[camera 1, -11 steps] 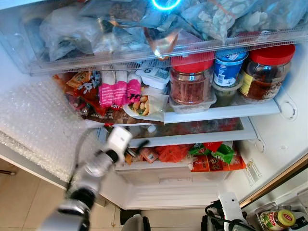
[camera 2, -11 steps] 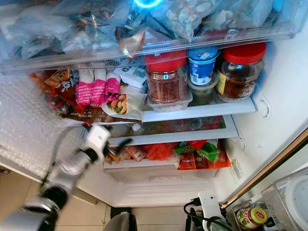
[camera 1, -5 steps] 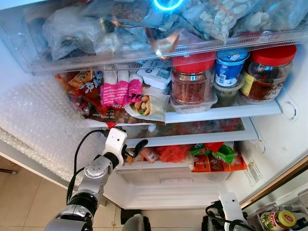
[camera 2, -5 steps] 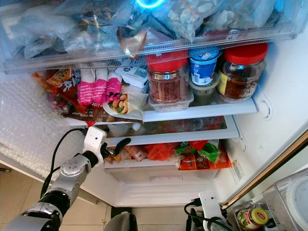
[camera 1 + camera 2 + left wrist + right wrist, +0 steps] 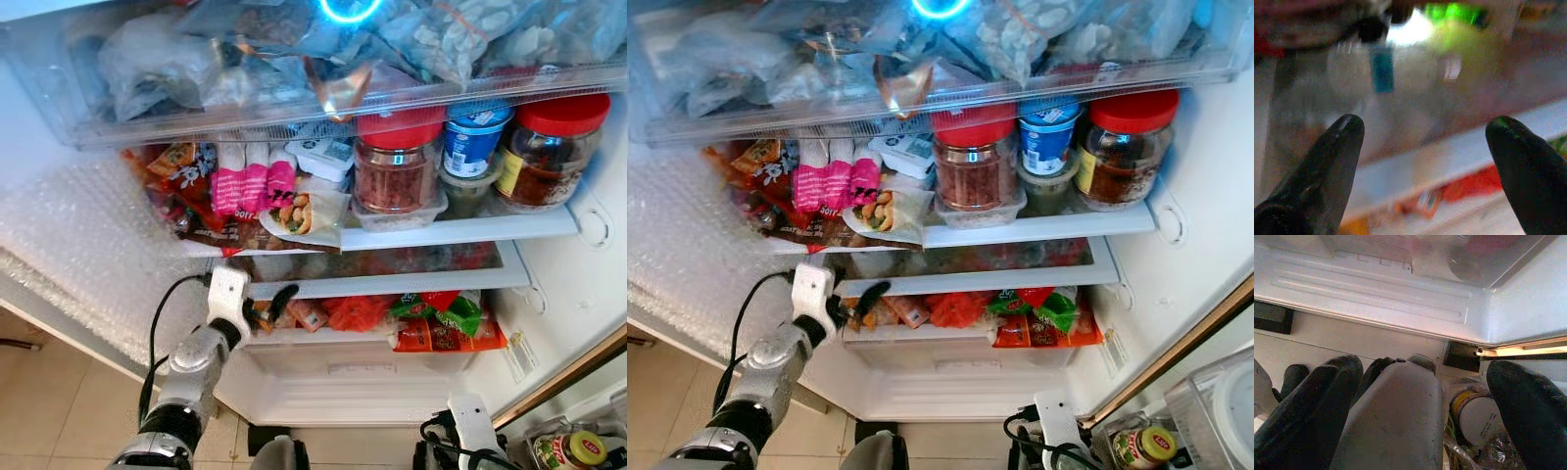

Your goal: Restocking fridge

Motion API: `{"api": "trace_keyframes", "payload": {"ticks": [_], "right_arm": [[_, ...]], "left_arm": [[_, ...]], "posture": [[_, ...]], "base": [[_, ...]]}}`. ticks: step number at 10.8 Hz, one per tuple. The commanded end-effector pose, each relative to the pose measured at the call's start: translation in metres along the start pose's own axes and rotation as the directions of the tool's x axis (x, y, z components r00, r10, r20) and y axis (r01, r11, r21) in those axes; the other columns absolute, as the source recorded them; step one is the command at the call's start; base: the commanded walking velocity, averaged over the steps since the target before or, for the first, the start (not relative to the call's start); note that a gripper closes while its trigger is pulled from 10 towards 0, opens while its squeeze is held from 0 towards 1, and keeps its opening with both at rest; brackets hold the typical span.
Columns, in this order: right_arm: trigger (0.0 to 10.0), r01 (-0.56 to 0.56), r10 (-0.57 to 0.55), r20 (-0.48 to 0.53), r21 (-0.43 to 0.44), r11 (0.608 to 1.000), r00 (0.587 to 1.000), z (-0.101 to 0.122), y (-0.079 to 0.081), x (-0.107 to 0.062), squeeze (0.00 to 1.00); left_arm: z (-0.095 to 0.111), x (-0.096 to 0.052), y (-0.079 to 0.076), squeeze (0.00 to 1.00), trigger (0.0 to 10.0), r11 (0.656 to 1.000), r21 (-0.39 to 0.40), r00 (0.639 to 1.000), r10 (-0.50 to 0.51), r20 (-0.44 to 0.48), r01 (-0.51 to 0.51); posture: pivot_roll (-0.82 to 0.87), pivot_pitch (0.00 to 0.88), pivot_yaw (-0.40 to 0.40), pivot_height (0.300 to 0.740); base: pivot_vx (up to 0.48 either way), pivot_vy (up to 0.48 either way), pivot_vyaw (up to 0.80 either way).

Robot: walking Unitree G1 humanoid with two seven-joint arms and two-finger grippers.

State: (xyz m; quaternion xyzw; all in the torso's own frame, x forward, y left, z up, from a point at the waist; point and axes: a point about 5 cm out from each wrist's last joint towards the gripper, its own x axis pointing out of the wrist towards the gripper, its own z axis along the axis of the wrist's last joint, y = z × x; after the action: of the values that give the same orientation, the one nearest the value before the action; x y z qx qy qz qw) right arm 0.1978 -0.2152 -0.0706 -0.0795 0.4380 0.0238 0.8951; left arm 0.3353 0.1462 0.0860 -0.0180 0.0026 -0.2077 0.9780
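Fridge open, left gripper empty, fingers apart, at lower shelf.
Packets lie just beyond; pushing deeper may knock them. Right gripper spread, idle.

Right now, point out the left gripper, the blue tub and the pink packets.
left gripper [image 5: 266,305], left eye view, between fingertips.
blue tub [image 5: 472,147], left eye view, side label.
pink packets [image 5: 247,186], left eye view, middle packet's front.

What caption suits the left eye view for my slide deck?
Left gripper, open and empty, reaches toward the packed fridge's lower shelf.
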Motion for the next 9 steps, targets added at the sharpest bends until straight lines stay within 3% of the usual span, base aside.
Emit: {"api": "trace_keyframes", "payload": {"ticks": [1, 2, 5, 7, 9], "right_arm": [[10.0, -0.007, 0.012, -0.141, 0.034, 0.999, 0.99, -0.038, 0.006, -0.007, 0.0], [10.0, -0.008, 0.012, -0.141, 0.033, 0.999, 0.99, -0.038, 0.005, -0.007, 0.0], [10.0, -0.011, 0.014, -0.141, 0.019, 1.0, 0.99, -0.036, 0.004, -0.007, 0.0], [10.0, -0.006, 0.007, -0.14, 0.011, 1.0, 0.99, -0.035, 0.0, -0.007, 0.0], [10.0, -0.006, 0.007, -0.142, 0.006, 1.0, 0.99, -0.033, -0.002, -0.007, 0.0]], "left_arm": [[0.003, -0.002, 0.002, 0.0, 10.0, 1.0, -0.004, 1.0, 0.003, 0.006, -0.003], [0.0, -0.004, 0.001, 0.0, 10.0, 1.0, -0.008, 1.0, 0.004, 0.0, -0.004], [-0.028, -0.032, -0.004, 0.0, 10.0, 0.995, 0.009, 0.994, 0.103, -0.029, -0.103], [-0.032, -0.045, -0.006, 0.0, 10.0, 0.988, 0.038, 0.989, 0.149, -0.019, -0.148], [-0.033, -0.048, -0.007, 0.0, 10.0, 0.984, 0.048, 0.985, 0.17, -0.013, -0.17]], "posture": [[-0.08, 0.105, 0.137, 0.644], [-0.08, 0.106, 0.134, 0.644], [-0.09, 0.097, 0.124, 0.644], [-0.08, 0.085, 0.112, 0.644], [-0.08, 0.074, 0.105, 0.644]], "base": [[0.0, 0.0, 0.0], [0.0, 0.0, 0.0], [0.0, 0.0, 0.0], [0.0, 0.0, 0.0], [0.0, 0.0, 0.0]]}}
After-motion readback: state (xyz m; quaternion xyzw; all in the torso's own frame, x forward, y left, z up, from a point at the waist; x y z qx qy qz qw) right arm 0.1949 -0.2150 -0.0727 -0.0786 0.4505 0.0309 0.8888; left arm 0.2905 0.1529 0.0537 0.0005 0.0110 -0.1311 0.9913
